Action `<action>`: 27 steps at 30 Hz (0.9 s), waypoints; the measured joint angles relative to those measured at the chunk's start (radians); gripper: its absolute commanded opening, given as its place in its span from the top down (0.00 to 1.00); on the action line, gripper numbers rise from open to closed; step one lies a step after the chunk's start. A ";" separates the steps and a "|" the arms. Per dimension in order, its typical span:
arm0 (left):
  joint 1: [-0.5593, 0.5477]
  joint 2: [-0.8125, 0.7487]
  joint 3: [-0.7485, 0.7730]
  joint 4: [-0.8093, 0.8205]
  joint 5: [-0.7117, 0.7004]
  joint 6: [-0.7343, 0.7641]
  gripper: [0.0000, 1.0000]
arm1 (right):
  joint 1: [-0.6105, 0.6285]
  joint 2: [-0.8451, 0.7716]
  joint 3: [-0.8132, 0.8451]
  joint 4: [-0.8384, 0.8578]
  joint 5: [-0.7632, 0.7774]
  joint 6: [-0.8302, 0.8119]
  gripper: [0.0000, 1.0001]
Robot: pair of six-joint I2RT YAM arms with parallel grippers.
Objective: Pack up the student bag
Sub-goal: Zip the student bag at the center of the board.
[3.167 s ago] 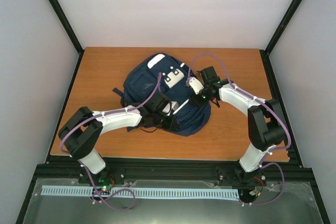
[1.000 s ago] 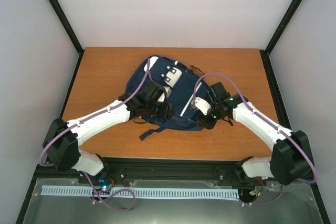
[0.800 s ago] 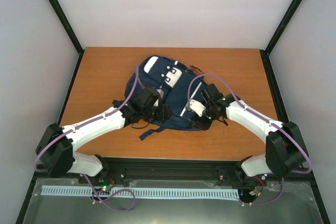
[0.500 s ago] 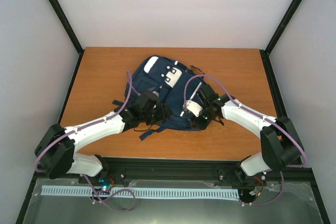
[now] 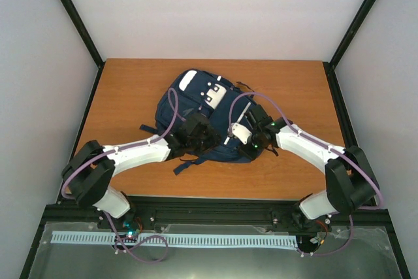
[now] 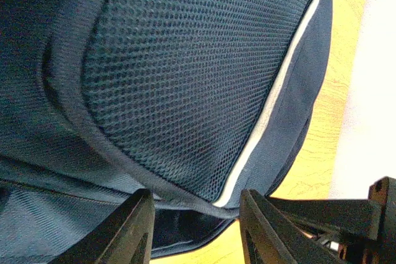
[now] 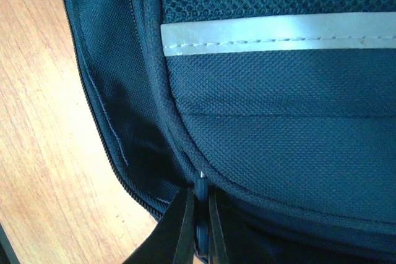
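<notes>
Your right end effector pinches the zipper pull; left end effector, half-open, straddles the seam of the student bag: clamp before pulling.

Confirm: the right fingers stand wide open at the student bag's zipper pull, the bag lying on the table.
Wrong. The right wrist view shows the right fingers shut on the zipper pull, not wide open. The student bag does lie on the table.
</notes>
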 measured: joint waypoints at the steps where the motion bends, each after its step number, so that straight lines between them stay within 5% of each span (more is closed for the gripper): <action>1: -0.005 0.013 0.005 0.005 0.000 -0.010 0.61 | 0.000 -0.005 -0.001 0.001 0.000 0.000 0.97; 10: -0.022 0.116 0.061 0.018 0.008 -0.057 0.66 | 0.000 -0.018 -0.016 0.015 0.000 0.000 0.97; 17: -0.023 0.176 0.102 0.025 0.021 -0.074 0.99 | -0.003 -0.018 -0.020 0.014 0.036 0.001 0.97; 27: -0.028 0.103 0.064 0.022 -0.016 -0.074 0.99 | -0.024 -0.022 -0.023 0.015 0.071 -0.016 0.97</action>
